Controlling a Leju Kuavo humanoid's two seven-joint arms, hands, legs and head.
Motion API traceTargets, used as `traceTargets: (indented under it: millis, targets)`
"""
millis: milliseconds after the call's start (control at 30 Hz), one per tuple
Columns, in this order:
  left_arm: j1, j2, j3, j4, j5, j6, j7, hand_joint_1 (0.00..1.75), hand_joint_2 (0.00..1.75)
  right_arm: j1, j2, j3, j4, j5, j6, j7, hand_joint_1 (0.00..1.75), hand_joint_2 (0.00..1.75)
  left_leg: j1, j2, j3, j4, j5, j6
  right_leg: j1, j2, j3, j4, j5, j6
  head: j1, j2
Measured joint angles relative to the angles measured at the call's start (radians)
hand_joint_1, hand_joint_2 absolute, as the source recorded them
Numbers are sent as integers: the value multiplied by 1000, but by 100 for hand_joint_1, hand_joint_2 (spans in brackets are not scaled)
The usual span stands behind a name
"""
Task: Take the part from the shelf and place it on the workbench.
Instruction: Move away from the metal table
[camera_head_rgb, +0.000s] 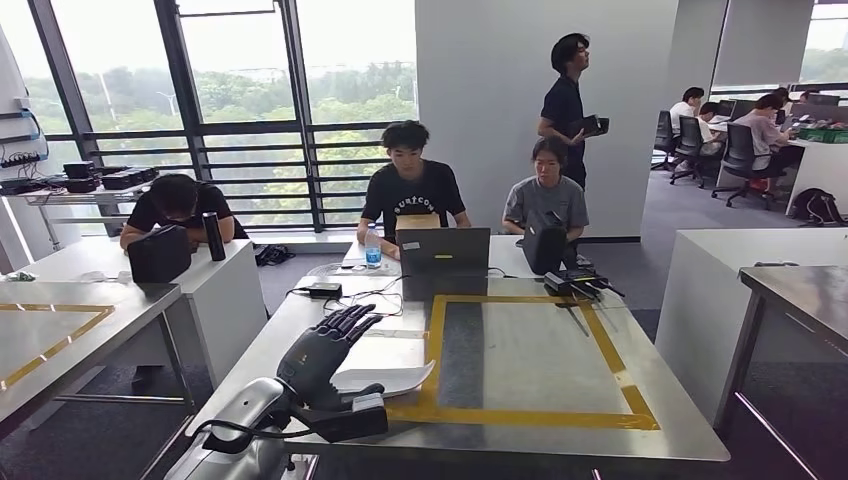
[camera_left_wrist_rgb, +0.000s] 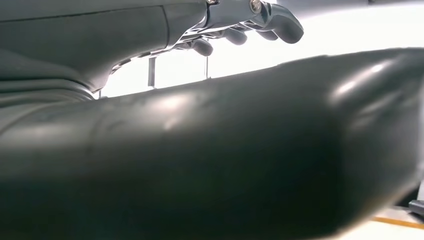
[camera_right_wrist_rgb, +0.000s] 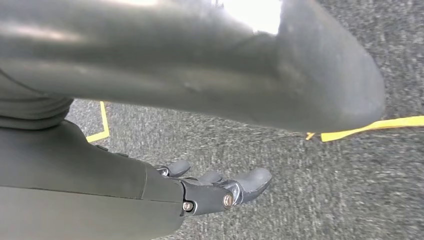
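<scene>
The big steel surface (camera_head_rgb: 660, 400) takes up the lower middle of my head view, with a yellow tape square (camera_head_rgb: 520, 417) marked on it. Three people sit along the far side, and the middle one (camera_head_rgb: 410, 190) is behind a dark laptop (camera_head_rgb: 443, 250) with a water bottle (camera_head_rgb: 373, 252) just beside it.

My left robot hand (camera_head_rgb: 322, 350) is over the near left part of the surface, fingers stretched out flat and pointing away from me toward the people. The part (camera_head_rgb: 395, 380) is a thin white curved piece right under that hand. Its long axis runs across the surface, left to right. Its pointed corner aims right and pokes over the left strip of the tape.

The hand covers the part's left end, but the hand isn't gripping it, just sitting over it. The left wrist cam doesn't help much. The thumb (camera_left_wrist_rgb: 225, 150) blocks nearly everything, the fingers (camera_left_wrist_rgb: 280, 25) show straight, and the background is blown out white.

The right robot hand (camera_right_wrist_rgb: 210, 192) hangs over the grey carpet floor (camera_right_wrist_rgb: 325, 200), fingers loosely extended with nothing in them.
</scene>
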Motion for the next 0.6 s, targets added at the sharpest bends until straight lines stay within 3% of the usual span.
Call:
traceTargets:
  millis: [33,100,167,233,267,333,400,433,467,500,533,600]
  targets:
    - [-1,2,1,-3,1,-1,-4,0,0,0,0,0,0,0,0,0,0,0,-1,0,46,-58,25,6,1,0,-10,0,9,2,0,0]
    - [-4,4,3,-12,5,-5,-11,0,0,-1,0,0,0,0,0,0,0,0,-6,0,143,-195,28,19,3,-1,-22,0,25,9,0,0]
    - [-7,5,7,-18,10,-7,-16,0,0,-1,0,0,0,0,0,-2,0,0,-12,-1,181,-265,12,27,1,-2,-25,-5,42,21,0,0]
    - [-7,5,11,-19,14,-8,-20,0,0,0,0,0,0,2,0,-7,0,0,-12,1,174,-277,27,37,-1,-1,-25,-12,55,35,-1,0]
    - [-7,6,12,-20,15,-8,-22,0,0,1,0,0,0,3,0,-10,0,0,-9,2,170,-282,38,44,-1,0,-30,-6,45,40,0,0]
    - [-6,6,14,-20,18,-8,-25,0,0,2,0,0,0,5,0,-14,0,0,-4,5,155,-289,63,56,-1,1,-57,63,-27,47,1,0]
    - [0,8,17,-20,22,-8,-26,0,0,2,-2,0,0,6,0,-15,0,0,-4,5,127,-288,85,61,-1,2,-94,192,-114,53,3,0]
    - [4,9,18,-20,23,-8,-27,0,0,2,-3,0,0,7,0,-15,0,0,-4,5,113,-285,95,60,-1,2,-103,244,-132,56,3,0]
    - [8,10,18,-20,24,-8,-27,0,0,2,-3,0,0,7,0,-15,0,0,-4,5,99,-282,104,59,-1,2,-97,266,-127,57,3,0]
    - [10,10,18,-19,24,-8,-27,0,0,2,-3,0,0,7,0,-14,0,0,-3,5,84,-278,111,56,-2,2,-72,248,-107,58,4,0]
    - [12,11,19,-20,25,-8,-27,0,0,2,-3,0,0,7,0,-14,0,0,-2,5,71,-272,118,53,-2,2,-29,197,-82,58,4,0]
    - [12,13,20,-22,26,-8,-27,0,0,0,-4,0,0,7,0,-13,0,0,-3,5,50,-259,127,43,-1,3,62,68,-71,53,4,0]
